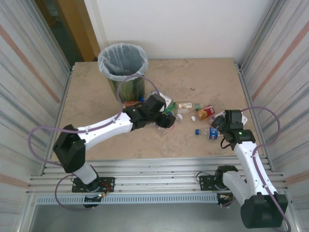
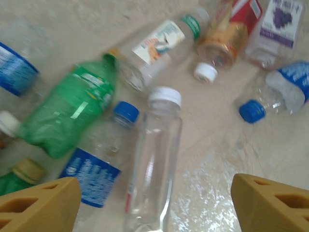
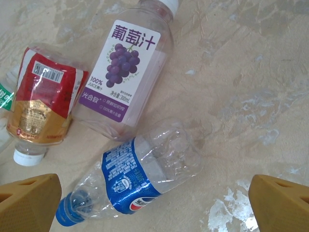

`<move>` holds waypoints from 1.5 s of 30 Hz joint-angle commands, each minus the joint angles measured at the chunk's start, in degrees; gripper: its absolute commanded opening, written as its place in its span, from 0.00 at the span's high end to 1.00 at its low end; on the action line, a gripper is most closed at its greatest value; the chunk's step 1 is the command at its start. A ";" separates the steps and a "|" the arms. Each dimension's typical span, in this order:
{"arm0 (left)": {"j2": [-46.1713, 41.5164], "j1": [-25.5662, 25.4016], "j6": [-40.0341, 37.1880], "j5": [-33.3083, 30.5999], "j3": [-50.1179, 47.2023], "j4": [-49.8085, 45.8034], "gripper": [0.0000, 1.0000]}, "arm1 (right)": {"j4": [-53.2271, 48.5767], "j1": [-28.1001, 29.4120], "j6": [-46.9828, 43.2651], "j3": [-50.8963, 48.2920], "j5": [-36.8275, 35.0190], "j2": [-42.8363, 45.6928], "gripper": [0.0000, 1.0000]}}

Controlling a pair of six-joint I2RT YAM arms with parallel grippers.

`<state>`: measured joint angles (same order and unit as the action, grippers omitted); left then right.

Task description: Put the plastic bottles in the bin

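Observation:
The plastic bottles lie scattered on the table in front of the bin (image 1: 123, 65), a dark cylinder with a pale bag liner. My left gripper (image 1: 166, 120) hovers over the heap's left part. In the left wrist view a clear white-capped bottle (image 2: 155, 154) lies lengthwise between the wide-apart jaws of that gripper (image 2: 154, 205), touched by neither finger. A green bottle (image 2: 67, 111) and a blue-labelled one (image 2: 94, 174) lie to its left. My right gripper (image 3: 154, 203) stands open over a crushed blue-labelled bottle (image 3: 140, 179), beside a grape-juice bottle (image 3: 128, 72) and a red-labelled one (image 3: 43, 104).
Metal-slatted walls close in the table (image 1: 203, 77) on both sides. The bin stands at the back left, close behind the left arm's wrist. More bottles, one with a white and orange label (image 2: 159, 46) and one with a blue cap (image 2: 275, 94), lie between the two grippers.

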<state>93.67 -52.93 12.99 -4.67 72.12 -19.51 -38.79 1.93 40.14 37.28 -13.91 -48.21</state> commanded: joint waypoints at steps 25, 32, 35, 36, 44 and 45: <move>16.59 -4.11 -0.40 -9.17 9.22 -9.24 0.28 | -0.51 0.53 1.96 -1.09 -2.15 -0.12 0.02; 19.22 -4.11 -1.08 -9.92 10.94 -9.80 0.33 | -0.76 0.50 2.12 -1.06 -2.57 -0.13 0.02; 19.92 -4.14 -1.26 -9.36 11.28 -9.81 0.36 | -0.83 0.50 2.17 -1.12 -2.87 -0.13 0.02; 20.14 -4.16 -1.39 -9.35 11.38 -9.76 0.37 | -0.81 0.48 2.30 -1.03 -2.88 -0.13 0.02; 21.63 -4.11 -1.35 -8.48 12.06 -9.86 0.46 | -0.94 0.49 2.31 -1.04 -2.88 -0.11 0.02; 21.81 -4.11 -1.33 -8.32 12.08 -9.81 0.46 | -0.94 0.49 2.26 -1.11 -2.88 -0.09 0.02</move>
<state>113.93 -56.77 11.86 -13.13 82.52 -28.53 -39.11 1.93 40.56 36.88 -15.27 -48.38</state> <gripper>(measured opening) 0.545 0.980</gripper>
